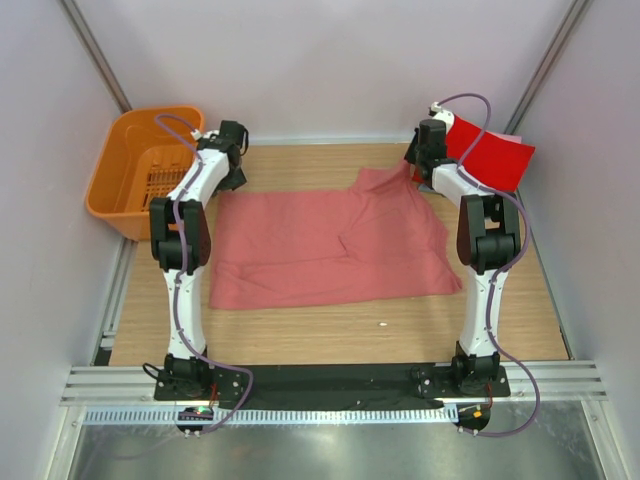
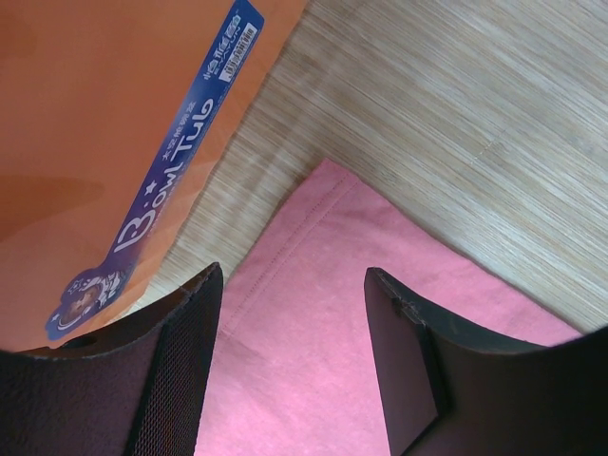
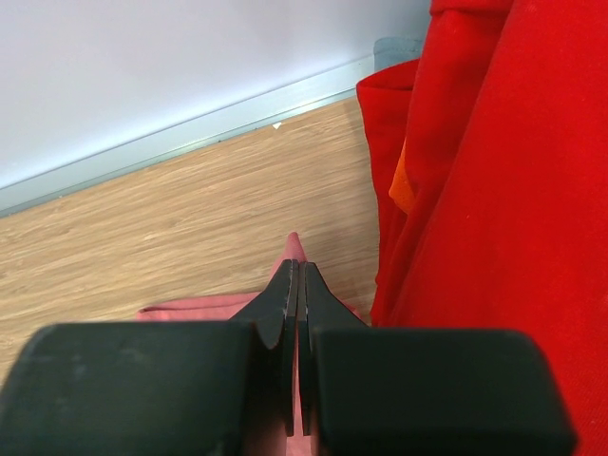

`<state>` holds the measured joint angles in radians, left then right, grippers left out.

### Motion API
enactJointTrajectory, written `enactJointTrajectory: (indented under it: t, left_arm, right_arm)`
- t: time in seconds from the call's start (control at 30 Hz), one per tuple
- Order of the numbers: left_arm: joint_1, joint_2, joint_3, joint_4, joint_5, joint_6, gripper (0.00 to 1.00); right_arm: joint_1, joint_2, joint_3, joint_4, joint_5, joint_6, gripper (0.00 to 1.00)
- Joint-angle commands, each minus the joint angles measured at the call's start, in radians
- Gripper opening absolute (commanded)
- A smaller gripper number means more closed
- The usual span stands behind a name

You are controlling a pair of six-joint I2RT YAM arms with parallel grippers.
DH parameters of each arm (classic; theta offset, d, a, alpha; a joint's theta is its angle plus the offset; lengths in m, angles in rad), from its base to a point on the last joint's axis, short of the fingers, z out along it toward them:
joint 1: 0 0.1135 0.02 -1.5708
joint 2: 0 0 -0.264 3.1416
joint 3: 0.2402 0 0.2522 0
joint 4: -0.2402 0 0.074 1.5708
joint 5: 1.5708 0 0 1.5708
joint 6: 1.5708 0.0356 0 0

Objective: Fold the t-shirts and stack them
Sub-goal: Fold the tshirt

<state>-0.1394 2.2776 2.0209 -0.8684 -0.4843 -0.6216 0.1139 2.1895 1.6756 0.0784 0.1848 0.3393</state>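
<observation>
Salmon-pink shirt [image 1: 330,245] lies spread across the middle of the table [image 1: 330,335], mostly flat, with a diagonal wrinkle and its far-right corner drawn up into a peak. My right claw [image 1: 413,165] is clamped on that corner, fingers pressed together with a tip of pink cloth poking out past them. My left claw [image 1: 236,172] is spread wide over the far-left corner and holding nothing. I can't tell if its pads touch the cloth. Red shirt [image 1: 490,150] is at the far right, just beside my right claw. Handling, as I judge it: the cloth is thin, light and limp with no stiffness, so it'll drape, drag on the wood and bunch if pulled from one point only. Grab at corners or the hem, one claw per corner, and lift evenly. A shallow pinch could slip off. View differences: the top view gives the whole layout and the peak but hides both claws' fingers. The left wrist shows the open gap [image 2: 293,275], the stitched hem of the pink shirt [image 2: 313,361] between the fingers and the orange basket [image 2: 95,114] with its blue label [image 2: 180,180] close by. The right wrist shows the closed pinch [image 3: 300,271] and the red shirt [image 3: 494,190] filling the right side.
</observation>
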Motion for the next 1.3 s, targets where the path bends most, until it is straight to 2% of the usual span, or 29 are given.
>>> enactJointTrajectory:
  t: [0.0,0.27,0.77,0.87,1.07,1.27]
  left_arm:
    - [0.032,-0.032,0.006,0.028,-0.039,-0.001,0.63]
    - [0.047,-0.058,-0.019,0.071,-0.028,-0.001,0.63]
    - [0.121,-0.006,0.047,0.057,0.018,-0.02,0.63]
    - [0.119,0.02,0.079,0.045,0.036,-0.035,0.62]
    - [0.09,0.049,0.038,0.094,0.094,-0.05,0.61]
    - [0.035,0.08,0.053,0.138,0.079,-0.026,0.62]
  right_arm:
    - [-0.003,-0.025,0.041,0.027,-0.001,0.006,0.01]
    - [-0.003,-0.023,0.045,0.027,-0.011,0.009,0.01]
    - [-0.006,-0.02,0.045,0.029,-0.028,0.012,0.01]
    - [-0.005,-0.022,0.042,0.029,-0.027,0.012,0.01]
    - [-0.008,-0.022,0.039,0.031,-0.036,0.015,0.01]
    - [-0.008,-0.019,0.039,0.031,-0.042,0.018,0.01]
